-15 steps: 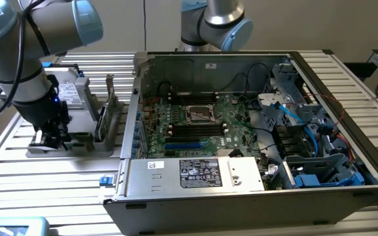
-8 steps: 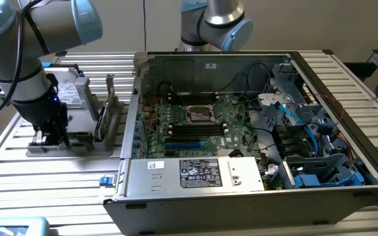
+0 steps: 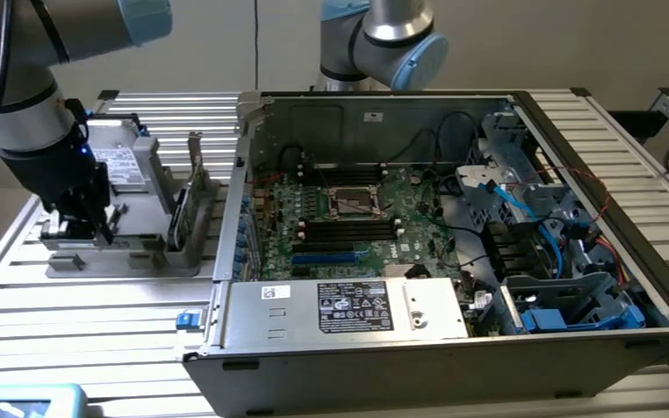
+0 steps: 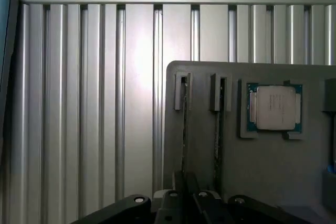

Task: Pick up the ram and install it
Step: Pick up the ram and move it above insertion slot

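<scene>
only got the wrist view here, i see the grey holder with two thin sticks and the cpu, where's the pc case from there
Observer: The open computer case sits on the exterior view's right of the grey holder, on the same slatted table.
Operator: which way is its open side facing
Observer: Upward, with the motherboard exposed inside.
Operator: anything tall near the pincer
Observer: A tall green card stands upright in the holder, between the pincer and the case.
</scene>
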Controlling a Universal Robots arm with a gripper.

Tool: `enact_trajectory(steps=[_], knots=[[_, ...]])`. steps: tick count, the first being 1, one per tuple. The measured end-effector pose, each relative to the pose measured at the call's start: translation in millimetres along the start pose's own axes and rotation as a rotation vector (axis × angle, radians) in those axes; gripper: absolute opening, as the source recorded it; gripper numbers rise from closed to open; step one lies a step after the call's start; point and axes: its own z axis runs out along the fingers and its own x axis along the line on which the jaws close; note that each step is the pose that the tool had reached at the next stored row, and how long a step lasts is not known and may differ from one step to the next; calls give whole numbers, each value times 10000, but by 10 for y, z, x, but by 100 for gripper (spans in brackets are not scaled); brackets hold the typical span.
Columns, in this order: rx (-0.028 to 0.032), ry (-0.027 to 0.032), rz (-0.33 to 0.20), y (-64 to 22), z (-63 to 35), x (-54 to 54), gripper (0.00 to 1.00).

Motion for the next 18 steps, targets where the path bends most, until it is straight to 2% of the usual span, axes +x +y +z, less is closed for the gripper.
enact_trajectory(steps=[12, 16, 18], knots=[[11, 2, -110, 17, -540, 1, 13], [11, 3, -143, -8, -723, 20, 13], [12, -18, -158, -39, -813, 40, 13]])
